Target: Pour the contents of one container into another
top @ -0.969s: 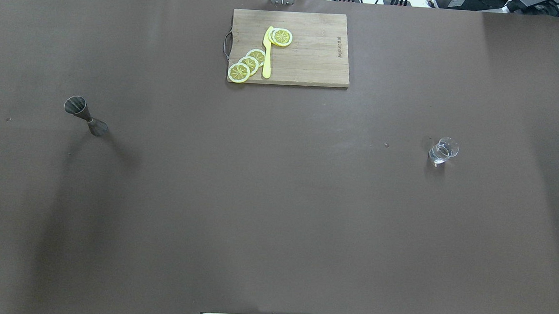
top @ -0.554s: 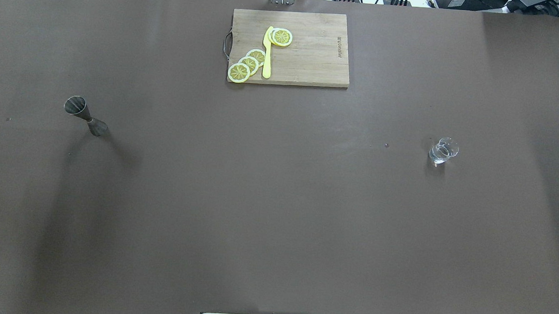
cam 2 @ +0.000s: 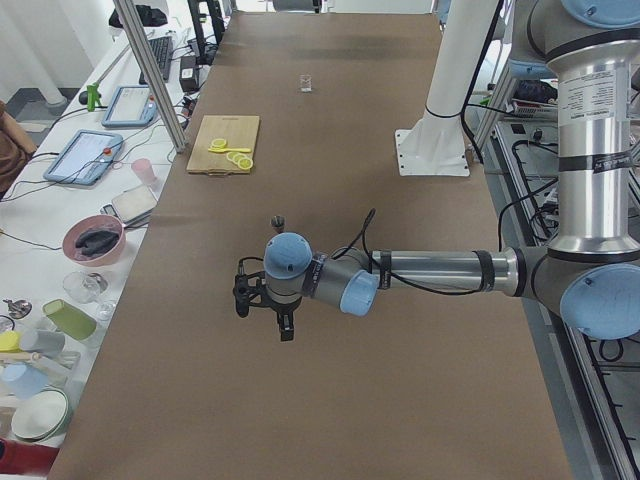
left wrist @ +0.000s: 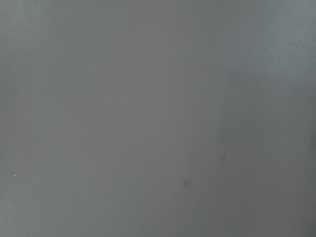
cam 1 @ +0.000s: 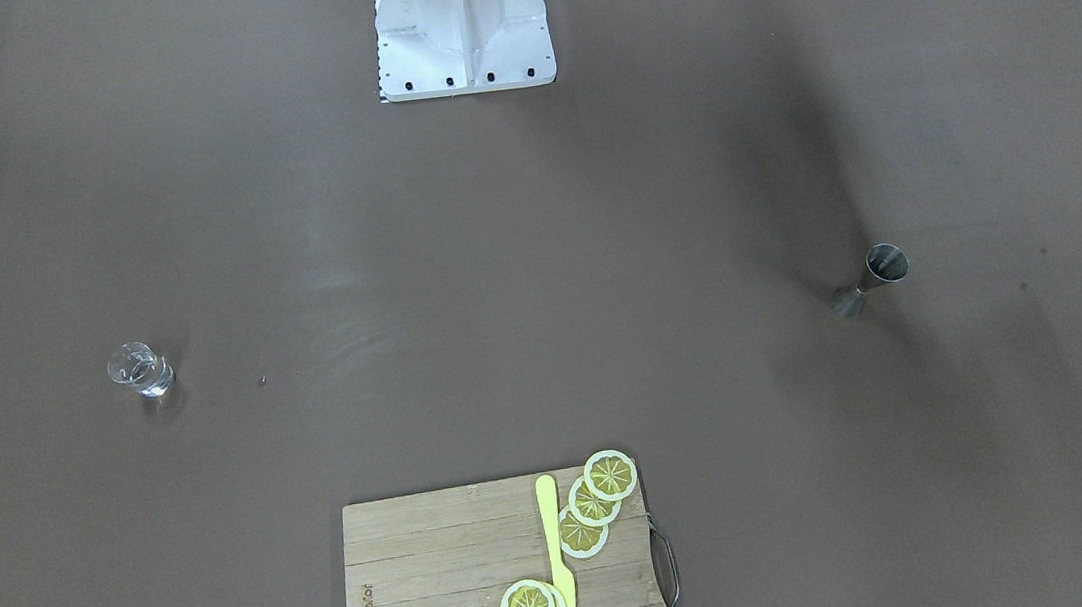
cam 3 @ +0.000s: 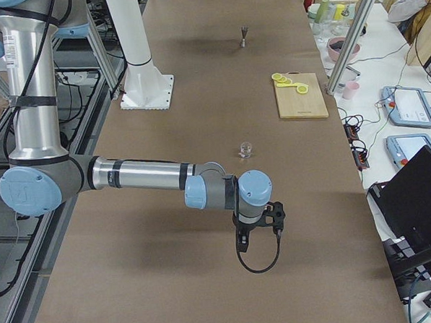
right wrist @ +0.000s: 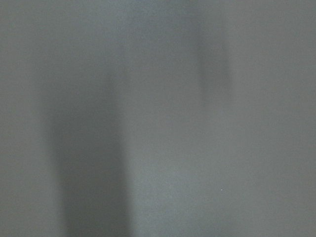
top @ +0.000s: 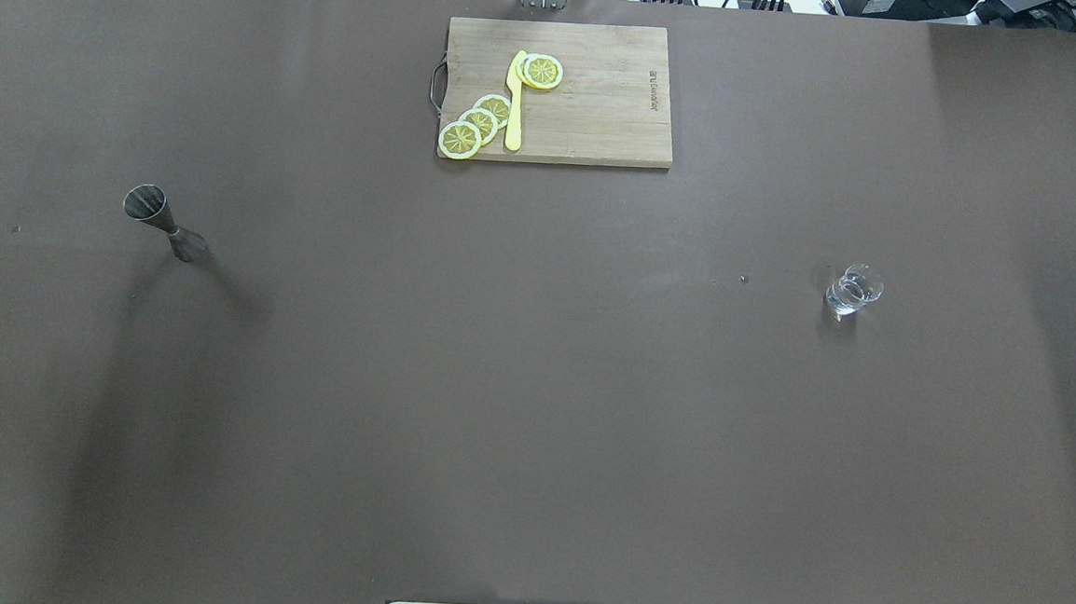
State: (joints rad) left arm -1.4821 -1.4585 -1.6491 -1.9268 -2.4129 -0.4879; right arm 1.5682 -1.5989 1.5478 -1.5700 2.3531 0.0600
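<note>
A steel jigger [top: 164, 223] stands upright on the brown table's left side, also seen in the front view [cam 1: 869, 281]. A small clear glass [top: 854, 290] holding a little clear liquid stands on the right side [cam 1: 141, 370]. Neither gripper appears in the overhead or front view. Only the side views show them: my left gripper [cam 2: 284, 328] hovers over the table nearer the camera than the jigger [cam 2: 279, 221], and my right gripper [cam 3: 260, 218] hovers nearer the camera than the glass [cam 3: 245, 150]. I cannot tell whether either is open or shut. Both wrist views show only blurred table surface.
A wooden cutting board [top: 596, 109] lies at the table's far middle edge with several lemon slices [top: 479, 123] and a yellow knife [top: 515, 104] on it. The robot's white base [cam 1: 461, 20] stands at the near middle edge. Bowls and tablets sit on a side bench [cam 2: 95, 240].
</note>
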